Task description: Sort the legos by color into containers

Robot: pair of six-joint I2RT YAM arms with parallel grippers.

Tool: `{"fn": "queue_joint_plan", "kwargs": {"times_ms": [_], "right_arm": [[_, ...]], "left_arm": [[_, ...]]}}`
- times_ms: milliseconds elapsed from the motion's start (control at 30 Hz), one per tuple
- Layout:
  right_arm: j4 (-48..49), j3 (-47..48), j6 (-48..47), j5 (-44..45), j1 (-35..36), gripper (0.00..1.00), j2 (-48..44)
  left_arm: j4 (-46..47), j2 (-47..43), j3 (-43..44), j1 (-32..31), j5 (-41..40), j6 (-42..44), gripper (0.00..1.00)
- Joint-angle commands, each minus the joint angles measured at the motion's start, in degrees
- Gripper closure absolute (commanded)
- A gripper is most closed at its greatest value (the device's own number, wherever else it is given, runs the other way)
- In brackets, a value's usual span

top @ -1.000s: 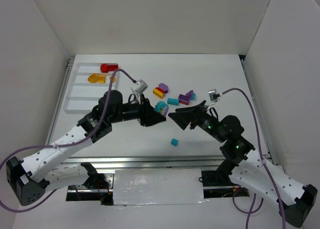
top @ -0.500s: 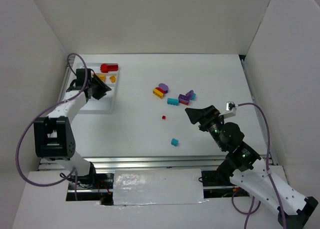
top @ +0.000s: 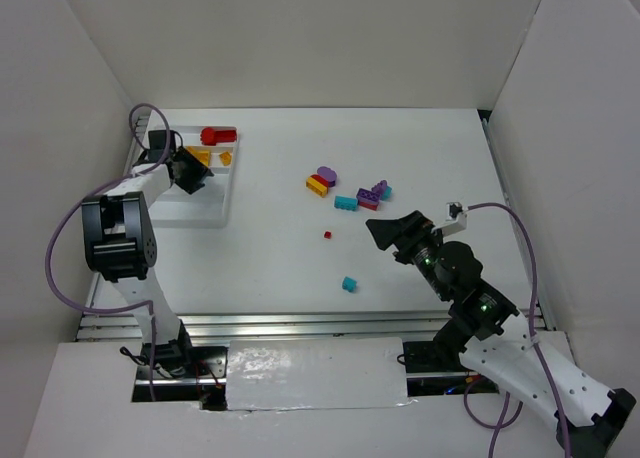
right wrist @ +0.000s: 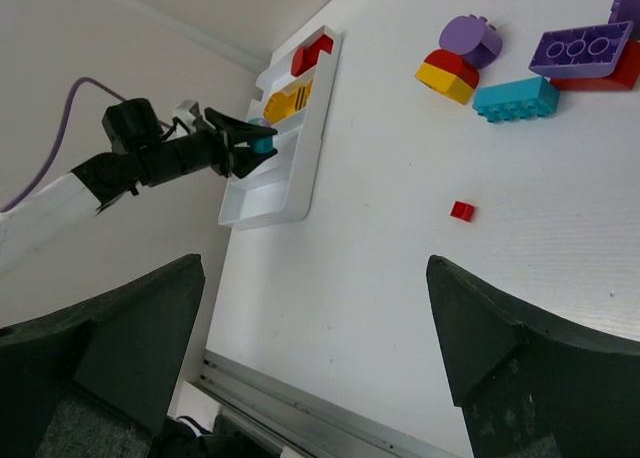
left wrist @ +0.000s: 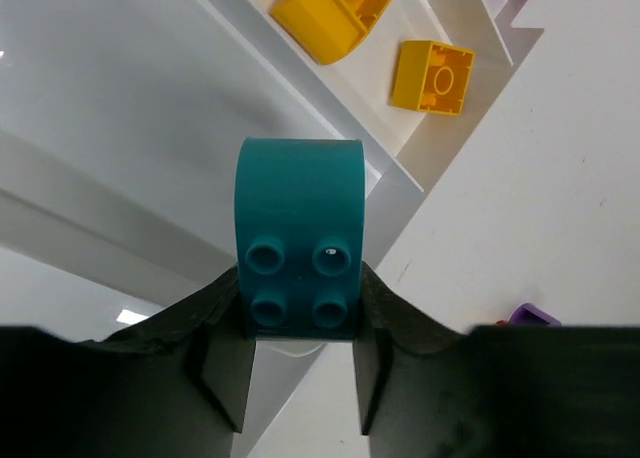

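My left gripper is opening to release a rounded teal lego over the white tray, above the container beside the one with two yellow legos. From above, the left gripper is over the tray; a red lego lies in the far container. Loose legos lie mid-table: a purple, red and yellow clump, a teal one, a purple-on-red pair, a tiny red one and a small teal one. My right gripper is open above the table, holding nothing.
The right wrist view shows the tiny red lego ahead of the open right gripper, the left gripper's teal lego over the tray, and a metal rail along the table's near edge. White walls enclose the table.
My left arm has swung from the table's middle to the tray at the far left, carrying the teal lego. The right arm has drawn back toward its base, gripper still open.
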Motion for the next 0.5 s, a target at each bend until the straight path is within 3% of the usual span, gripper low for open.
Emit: {"fn": "queue_joint_plan", "kwargs": {"times_ms": [0, 33, 100, 167, 367, 467], "right_arm": [[1.77, 1.65, -1.02, -0.42, -0.39, 0.00, 0.77], [1.77, 1.65, -1.11, -0.69, -0.39, 0.00, 1.29], [1.16, 2.35, -0.77, -0.60, -0.31, 0.00, 2.26], [-0.86, 3.75, -0.85, -0.51, -0.39, 0.00, 4.63], [-3.75, 7.69, -2.87, -2.19, -0.48, 0.00, 12.70], [-13.67, 15.60, -3.57, -0.17, -0.22, 0.00, 26.04]], "left_arm": [[1.55, -2.33, 1.05, -0.18, 0.05, -0.43, 0.46], [1.38, -2.68, 1.14, -0.10, -0.04, -0.43, 0.33], [0.68, -2.86, 1.31, -0.10, -0.30, -0.69, 0.20], [-0.12, -2.95, 1.23, -0.10, -0.48, -0.78, 0.00], [-0.21, -6.72, -0.79, -0.36, -0.40, -0.61, 0.00], [-4.92, -11.73, 1.56, -3.41, -2.40, 2.64, 0.00]]}}
